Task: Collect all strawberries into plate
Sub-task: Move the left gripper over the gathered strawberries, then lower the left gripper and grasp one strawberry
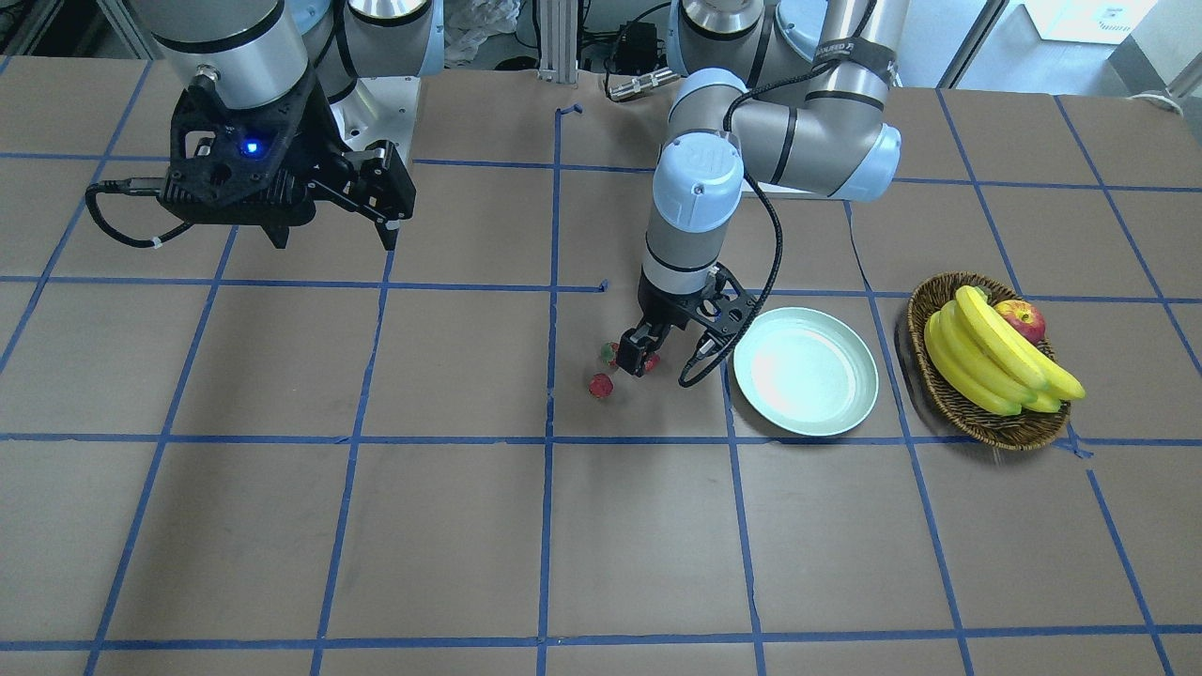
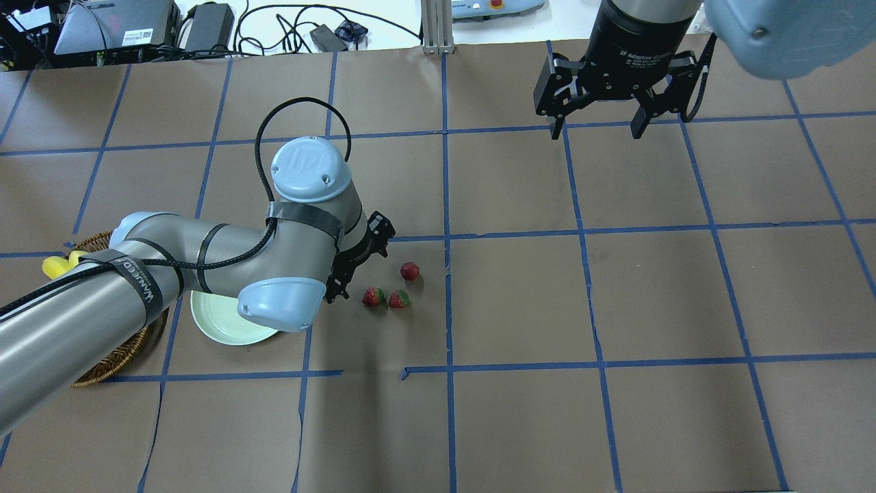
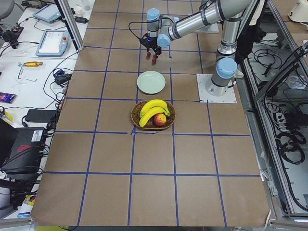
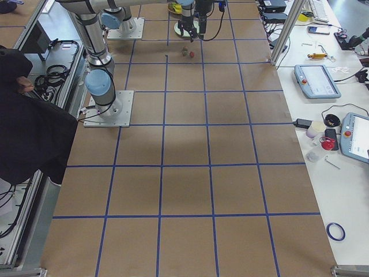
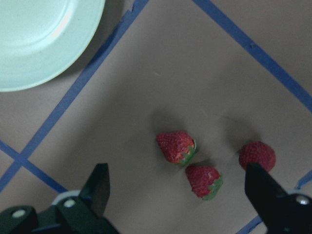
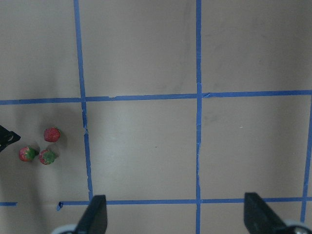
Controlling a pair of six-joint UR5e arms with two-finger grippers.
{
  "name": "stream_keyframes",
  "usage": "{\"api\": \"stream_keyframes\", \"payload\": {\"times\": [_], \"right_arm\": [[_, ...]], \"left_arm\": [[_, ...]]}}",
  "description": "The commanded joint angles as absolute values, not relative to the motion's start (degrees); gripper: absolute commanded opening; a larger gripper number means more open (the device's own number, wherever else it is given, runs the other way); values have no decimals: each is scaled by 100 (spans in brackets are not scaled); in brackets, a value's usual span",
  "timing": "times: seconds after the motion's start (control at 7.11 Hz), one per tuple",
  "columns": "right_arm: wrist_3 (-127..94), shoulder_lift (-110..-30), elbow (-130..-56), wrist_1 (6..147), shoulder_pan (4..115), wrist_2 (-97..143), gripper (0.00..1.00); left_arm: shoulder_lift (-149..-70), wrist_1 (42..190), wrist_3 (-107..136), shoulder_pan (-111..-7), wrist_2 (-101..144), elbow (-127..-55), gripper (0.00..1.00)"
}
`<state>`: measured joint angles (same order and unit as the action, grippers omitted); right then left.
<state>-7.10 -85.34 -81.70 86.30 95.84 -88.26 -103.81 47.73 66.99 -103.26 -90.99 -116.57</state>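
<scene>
First pick appears in hand: your left gripper (image 1: pixel 639 358) hangs, jaws spread, over the strawberries (image 5: pixel 175 146). Next, lower, clamp one, carry it to the plate (image 5: pixel 34 44).

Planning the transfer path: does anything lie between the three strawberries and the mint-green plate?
Nothing visible does. Only bare table and a flat blue tape line lie between the strawberries and the empty plate. The open left gripper hangs above the berries.
</scene>
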Motion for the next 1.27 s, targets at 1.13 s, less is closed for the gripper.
{"api": "stream_keyframes", "payload": {"times": [1.13], "right_arm": [[-703,-8604,-8200,8833,9510,-9027,100]], "left_arm": [[-10916,3841,9062,-10380,-9273,-12032,99]]}}
